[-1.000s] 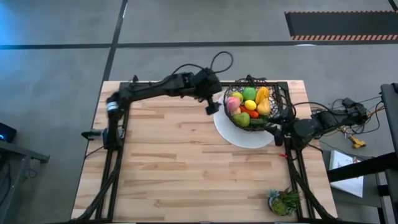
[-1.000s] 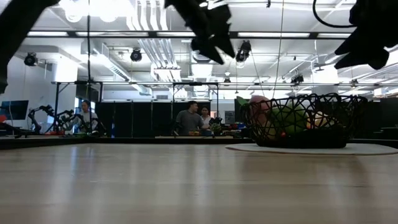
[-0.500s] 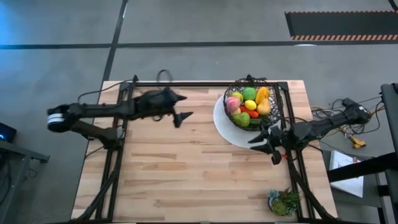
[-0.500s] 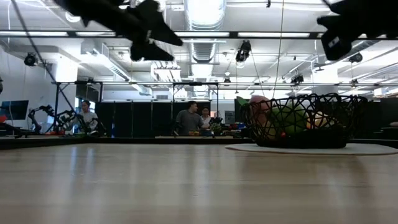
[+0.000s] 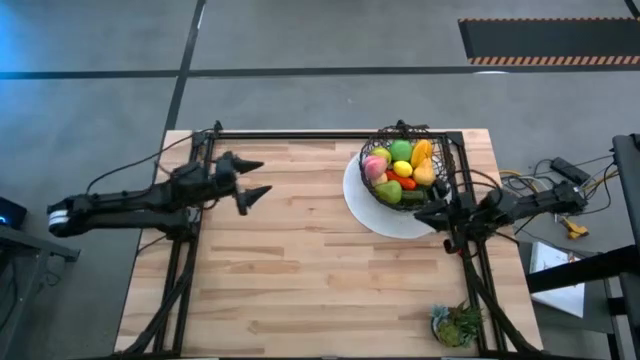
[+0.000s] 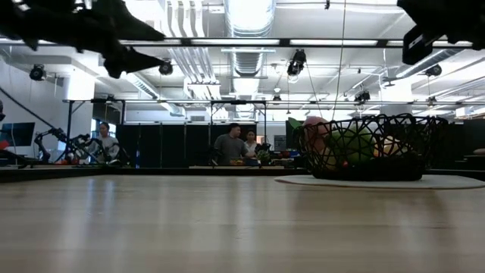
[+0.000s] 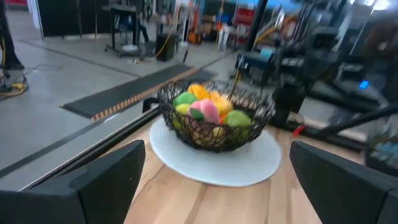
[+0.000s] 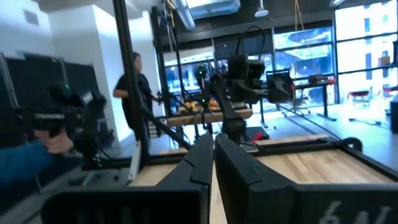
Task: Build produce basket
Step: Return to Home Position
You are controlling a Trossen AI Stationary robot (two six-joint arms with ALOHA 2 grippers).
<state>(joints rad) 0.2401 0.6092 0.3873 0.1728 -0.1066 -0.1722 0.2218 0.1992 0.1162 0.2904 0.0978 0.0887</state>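
The dark wire basket [image 5: 404,165] stands on a flat white plate [image 5: 385,220] at the table's far right. It is filled with produce [image 5: 400,170]: green, yellow, orange, red and pink pieces. My left gripper [image 5: 262,178] hangs open above the table's far left part, facing the basket [image 7: 214,118] from well off. My right gripper [image 5: 420,213] is shut on nothing and hangs above the plate's near right rim, level with the basket's near side. Its two fingers [image 8: 213,149] lie together.
A leafy green plant tuft [image 5: 457,323] sits at the near right corner. Bare wood [image 5: 300,270] spans the middle and the near side. Cables [image 5: 560,185] lie off the right edge. People [image 6: 229,144] stand in the room beyond the far edge.
My left gripper has drawn back from beside the basket toward the table's left edge, staying open. My right gripper has reached out beside the plate, shut its fingers on nothing and drifted slightly toward the near edge. The basket and produce have not moved.
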